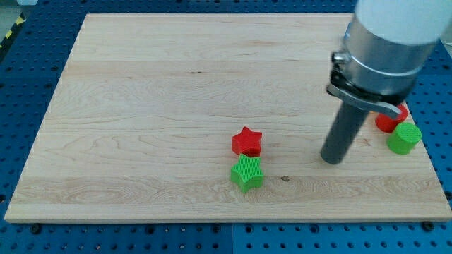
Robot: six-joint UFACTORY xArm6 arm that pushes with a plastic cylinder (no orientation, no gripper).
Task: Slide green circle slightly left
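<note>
My tip [332, 161] left of green circle [403, 137], apart; no fingers on rig.

The green circle [404, 137] sat flat on the table [141, 113], near its edge at about four o'clock from the table's middle. It was a short, round, bright green block with a ribbed top. A red block [387, 121], partly hidden, touched it at eleven o'clock. My tip [330, 161] stood apart from it at about eight o'clock.
</note>
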